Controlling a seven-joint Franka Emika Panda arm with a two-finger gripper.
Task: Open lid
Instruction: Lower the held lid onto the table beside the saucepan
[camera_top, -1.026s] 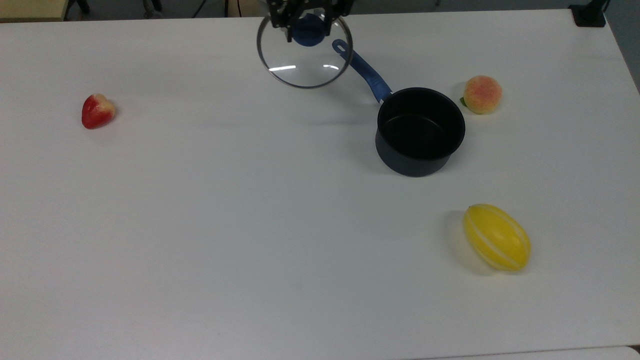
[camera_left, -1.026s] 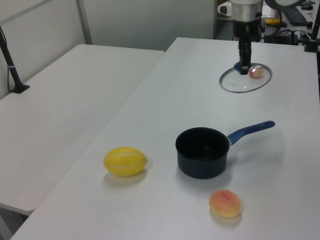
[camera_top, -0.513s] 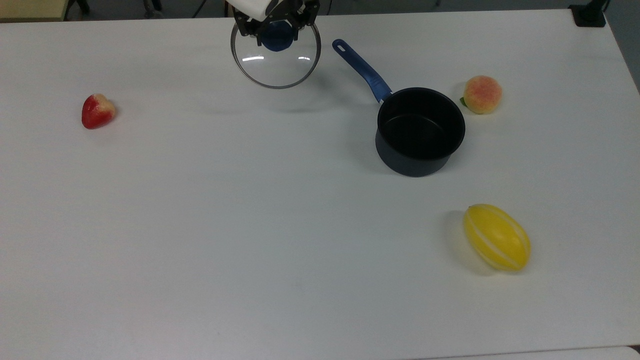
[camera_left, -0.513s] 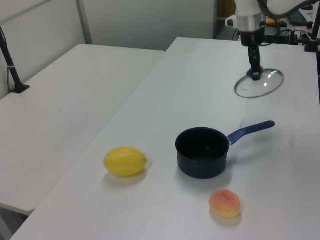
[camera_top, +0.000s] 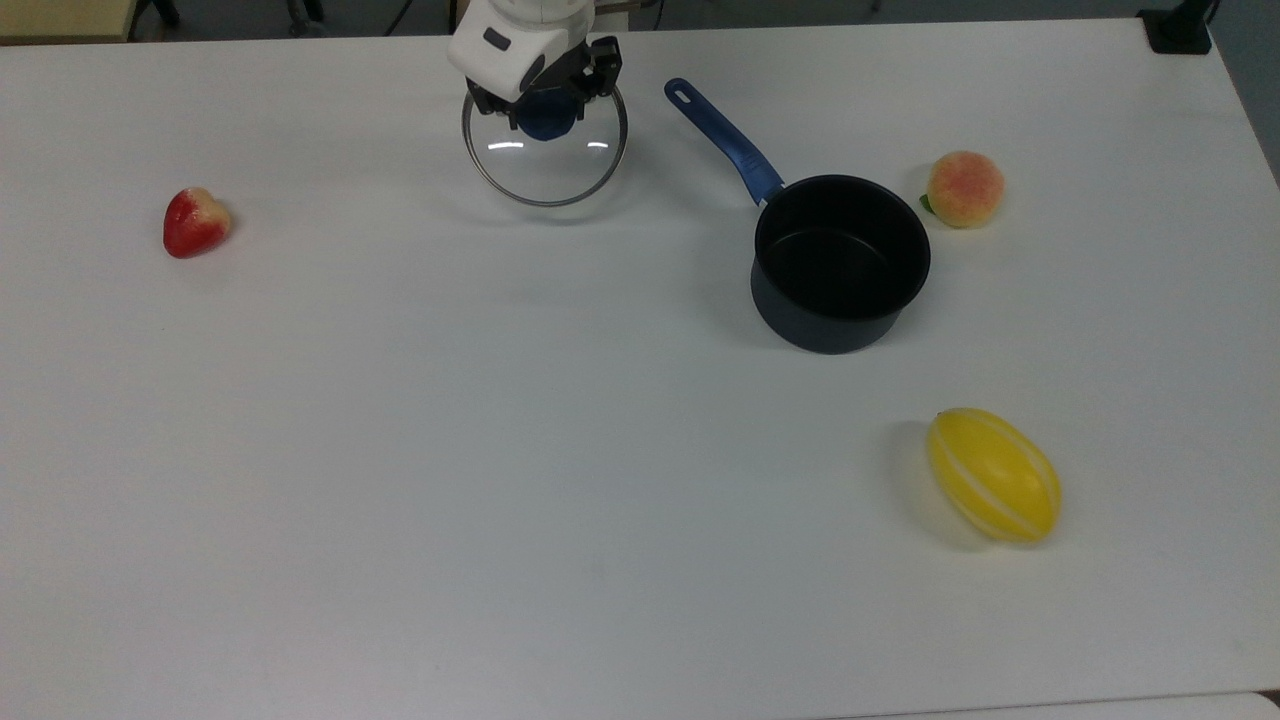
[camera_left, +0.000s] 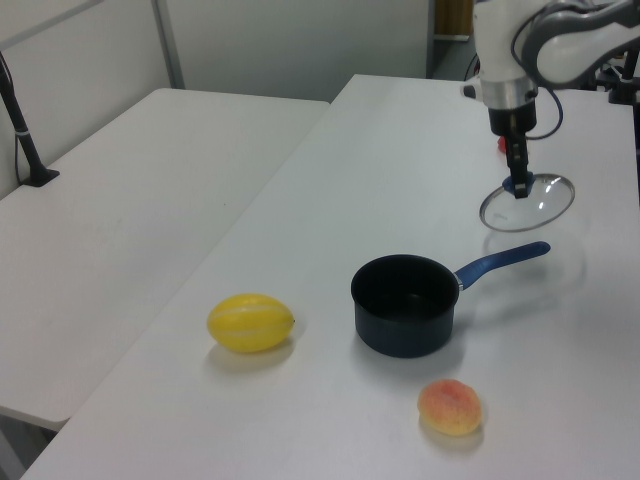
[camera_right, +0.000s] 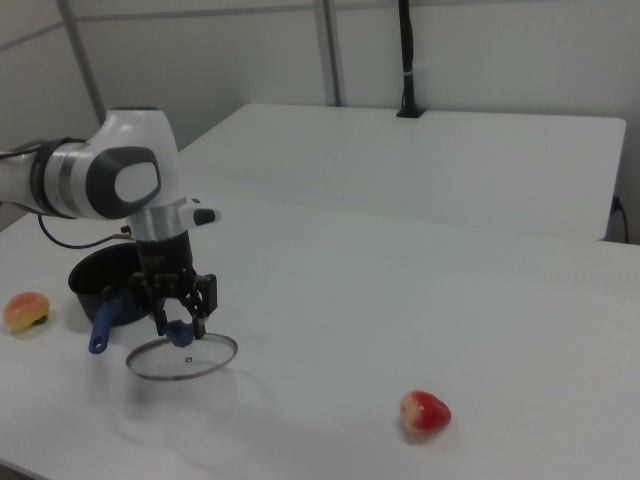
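Pincer (camera_top: 546, 105) of the Panda arm is shown clamped on the blue knob (camera_top: 546, 116) of the lid (camera_top: 545, 160), which hangs level beneath it, apparently well clear of the desk (camera_top: 500, 450); a shadow is cast on the desk below the lid in the right view. The same grasp is seen in the left view, pincer (camera_left: 518, 185) over lid (camera_left: 527, 202), and in the right view, pincer (camera_right: 180, 325) over lid (camera_right: 182, 358). The saucepan (camera_top: 840, 260) stands uncovered and well apart from the pincer, to the top view's right of it, its blue handle (camera_top: 722, 140) pointing back toward the held lid. The lifting step is judged complete, and the step in hand is judged to be the setting-down of the lid. The next move is judged to call for a level descent until the rim meets the desk, then a parting of the fingers. Around the pincer: a strawberry (camera_top: 195, 221) lies well apart to the top view's left; a peach (camera_top: 964, 188) lies beyond the saucepan; a yellow melon (camera_top: 994, 474) lies farthest off. Nothing is seen beneath the lid to obstruct it; the handle tip, near the lid's rim, is the closest thing.
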